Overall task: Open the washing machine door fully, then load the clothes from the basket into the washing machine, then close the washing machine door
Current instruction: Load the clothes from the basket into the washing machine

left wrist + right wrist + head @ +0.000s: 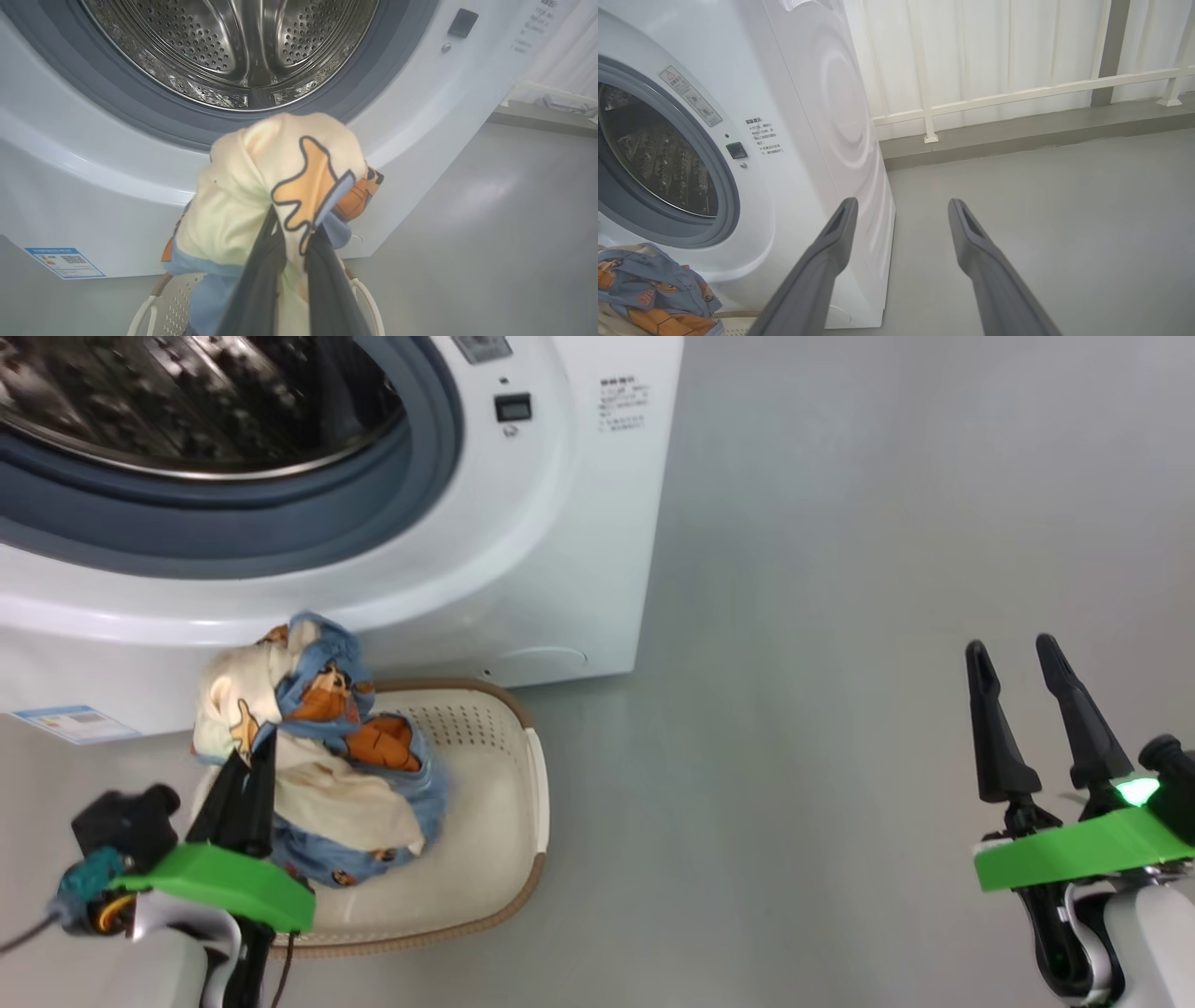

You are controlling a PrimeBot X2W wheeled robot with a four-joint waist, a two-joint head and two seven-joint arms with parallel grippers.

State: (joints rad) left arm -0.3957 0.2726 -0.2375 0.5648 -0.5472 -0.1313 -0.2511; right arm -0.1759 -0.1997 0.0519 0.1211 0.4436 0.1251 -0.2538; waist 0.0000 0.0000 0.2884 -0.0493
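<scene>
The left gripper [254, 751] sits at seven o'clock in the head view, its two dark fingers [259, 280] pinched close on a fold of the clothes [317, 756]. In the left wrist view the cream cloth with its orange print [261, 186] bulges over the fingertips, with blue fabric hanging below it. The bundle stands up over the left half of the basket [537, 803]. Its lower blue folds reach down inside the basket, though whether they rest on the bottom cannot be told.

The basket sits on the grey floor [840, 616], just in front of the washing machine [560, 569]. The machine's mouth gapes at eleven o'clock of the bundle, showing the grey gasket [233, 523] and the steel drum [187, 401]. A blue label sticker [75, 723] shows on the machine's front at nine o'clock of the bundle.

The right gripper [1010, 649] hangs at four o'clock in the head view, well apart from the basket. Its fingers are spread wide and hold nothing. In its wrist view they point past the machine's right corner toward a white railing [1017, 93] at one o'clock.
</scene>
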